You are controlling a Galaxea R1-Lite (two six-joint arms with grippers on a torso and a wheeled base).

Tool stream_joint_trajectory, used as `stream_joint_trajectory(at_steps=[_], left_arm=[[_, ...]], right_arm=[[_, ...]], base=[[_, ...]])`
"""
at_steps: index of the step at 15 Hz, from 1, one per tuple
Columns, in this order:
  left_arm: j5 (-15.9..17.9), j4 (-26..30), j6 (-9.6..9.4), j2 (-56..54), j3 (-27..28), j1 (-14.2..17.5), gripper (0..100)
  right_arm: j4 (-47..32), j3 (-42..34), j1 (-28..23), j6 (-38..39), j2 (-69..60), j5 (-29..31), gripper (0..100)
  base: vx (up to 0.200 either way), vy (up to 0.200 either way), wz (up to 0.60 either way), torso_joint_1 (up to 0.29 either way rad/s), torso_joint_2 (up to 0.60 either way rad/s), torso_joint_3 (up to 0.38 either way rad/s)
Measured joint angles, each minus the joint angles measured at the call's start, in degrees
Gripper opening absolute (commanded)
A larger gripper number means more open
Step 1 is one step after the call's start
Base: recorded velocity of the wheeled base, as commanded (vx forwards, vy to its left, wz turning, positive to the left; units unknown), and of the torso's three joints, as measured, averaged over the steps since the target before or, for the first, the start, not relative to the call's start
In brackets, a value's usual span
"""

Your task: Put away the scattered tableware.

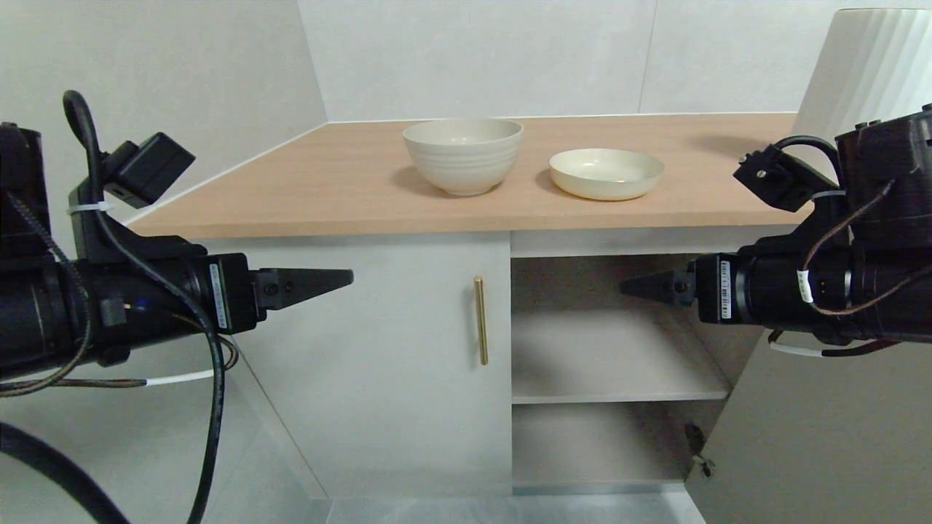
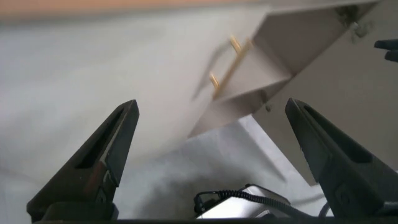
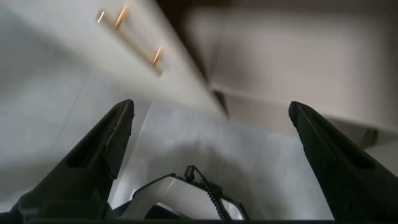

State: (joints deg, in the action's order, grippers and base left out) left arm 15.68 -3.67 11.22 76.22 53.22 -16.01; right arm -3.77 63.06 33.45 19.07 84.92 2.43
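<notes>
A deep cream bowl (image 1: 463,154) and a shallow cream dish (image 1: 606,173) sit side by side on the wooden countertop (image 1: 291,196). Below it, the cabinet's right compartment (image 1: 611,356) stands open with two bare shelves. My left gripper (image 1: 348,276) hangs in front of the closed left door, below counter height, fingers wide apart in the left wrist view (image 2: 211,109). My right gripper (image 1: 625,286) points into the open compartment's upper shelf area, and its fingers (image 3: 106,146) are spread with nothing between them.
The closed left door carries a brass handle (image 1: 480,320). The right door (image 1: 815,437) is swung open toward me on the right. A tall white ribbed object (image 1: 866,65) stands at the counter's right end. Walls close in at back and left.
</notes>
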Motion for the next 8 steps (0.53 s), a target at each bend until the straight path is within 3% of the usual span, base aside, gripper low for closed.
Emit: stream_joint_trajectory(at_steps=[8], left_arm=[[0.4, 0.0, 0.11, -0.1, 0.0, 0.0, 100]], right_arm=[[0.0, -1.0, 0.0, -2.0, -1.0, -0.4, 100]], base=[[0.000, 0.000, 0.00, 0.000, 0.00, 0.000]])
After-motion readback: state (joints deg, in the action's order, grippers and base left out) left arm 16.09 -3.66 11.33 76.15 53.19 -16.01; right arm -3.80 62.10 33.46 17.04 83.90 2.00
